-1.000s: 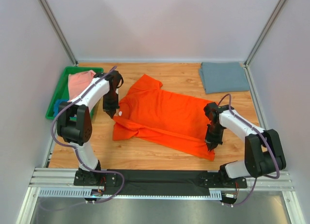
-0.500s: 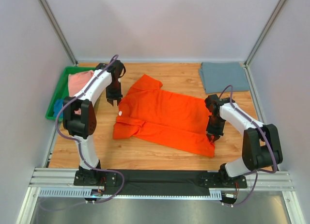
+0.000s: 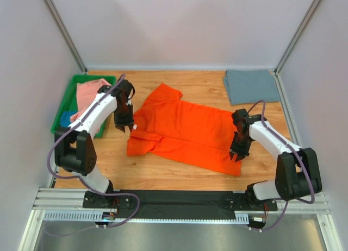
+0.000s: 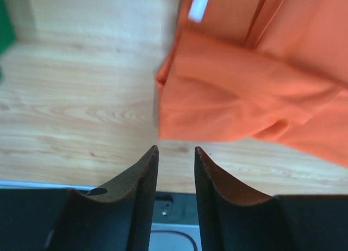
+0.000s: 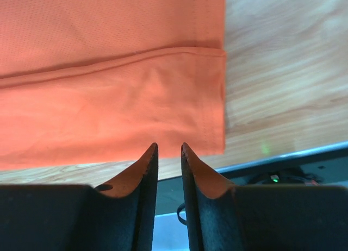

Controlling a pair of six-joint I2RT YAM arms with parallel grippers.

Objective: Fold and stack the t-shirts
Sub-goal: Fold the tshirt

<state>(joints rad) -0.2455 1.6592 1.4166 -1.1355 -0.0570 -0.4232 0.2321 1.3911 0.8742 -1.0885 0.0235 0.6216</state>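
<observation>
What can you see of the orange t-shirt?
The orange t-shirt is plain, bright, soft cloth, short-sleeved. It lies skewed on the wooden tabletop, partly folded: near long edge doubled over, one sleeve sticking out at the far side, white label at the left end. The left end effector and right end effector hang open at its ends, gripping nothing.

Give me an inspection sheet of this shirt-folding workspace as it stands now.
Surface: wooden table, bare around the cloth.
Job's things: orange t-shirt spread mid-table, near edge folded over; grey-blue t-shirt folded at the far right corner; pink t-shirt and blue t-shirt in the tray.
Clutter: green tray at far left.
Grippers: left gripper open, empty, beside the orange sleeve; right gripper open, empty, over the orange hem corner.
Cables: purple cables loop along both arms.
Surroundings: pale walls; nothing else seen.
</observation>
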